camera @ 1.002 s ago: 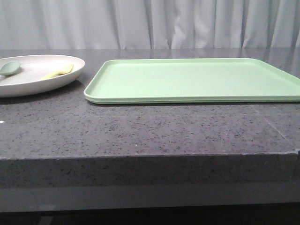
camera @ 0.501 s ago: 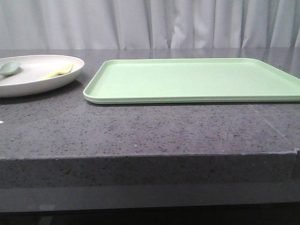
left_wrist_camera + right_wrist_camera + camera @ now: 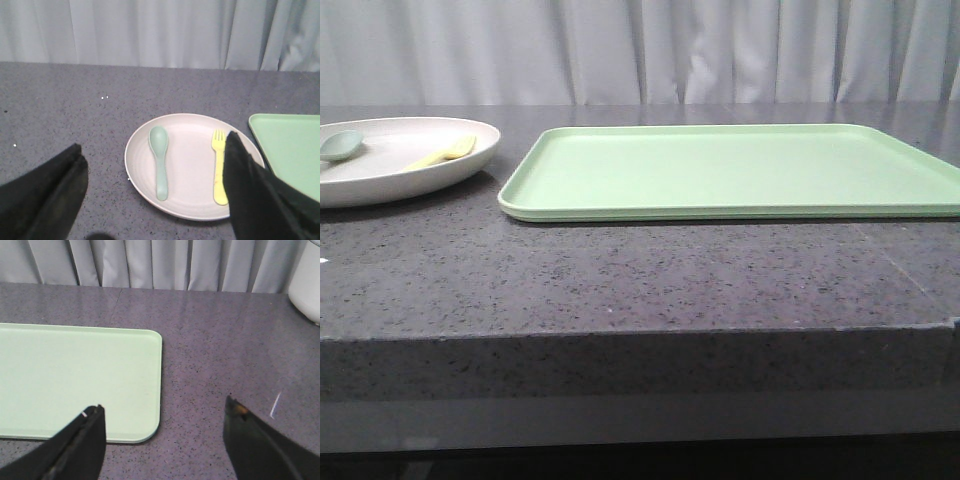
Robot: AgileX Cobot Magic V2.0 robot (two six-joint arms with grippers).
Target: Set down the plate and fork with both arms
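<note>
Both end effectors wide apart and seemingly holding nothing, left (image 3: 152,192) above plate (image 3: 192,167) with fork (image 3: 219,167), right (image 3: 162,437) near tray (image 3: 75,380).

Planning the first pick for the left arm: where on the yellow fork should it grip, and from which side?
Probably the fork's handle, from straight above. It lies flat in the plate beside the spoon, tines toward the curtain, with bare plate on either side of the handle for the fingers. The left gripper hangs open above the plate.
</note>
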